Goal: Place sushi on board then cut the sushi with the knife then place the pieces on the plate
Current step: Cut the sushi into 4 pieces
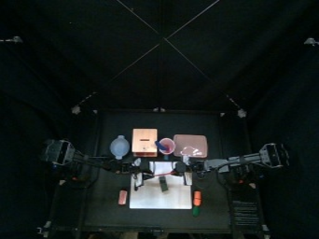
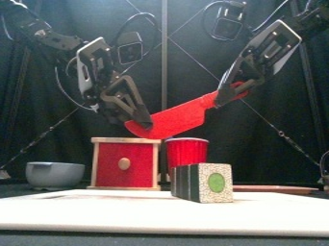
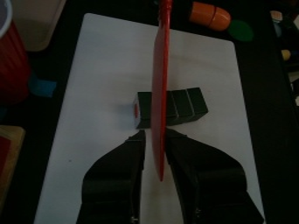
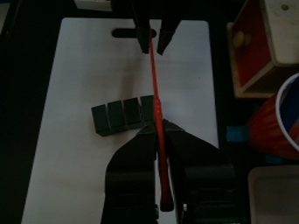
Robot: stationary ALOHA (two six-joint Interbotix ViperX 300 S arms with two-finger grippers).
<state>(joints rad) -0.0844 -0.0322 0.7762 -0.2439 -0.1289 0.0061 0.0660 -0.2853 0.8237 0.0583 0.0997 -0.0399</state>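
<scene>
A red toy knife (image 2: 187, 112) hangs slanted above the white cutting board (image 2: 154, 216), held at one end. My left gripper (image 2: 129, 120) is partly open around its lower end, and the left wrist view shows the knife (image 3: 163, 79) edge-on between the jaws. My right gripper (image 2: 238, 89) is shut on the upper end (image 4: 156, 131). The dark green sushi roll (image 2: 203, 183) lies on the board right under the knife, its blocks still joined (image 3: 173, 105) (image 4: 122, 116).
At the back stand the blue-grey bowl (image 2: 56, 173), the wooden box with a red drawer front (image 2: 125, 163), the red cup (image 2: 188, 152) and the pink tray (image 1: 189, 145). Small toy foods lie off the board's left (image 1: 123, 197) and right (image 1: 197, 199) edges.
</scene>
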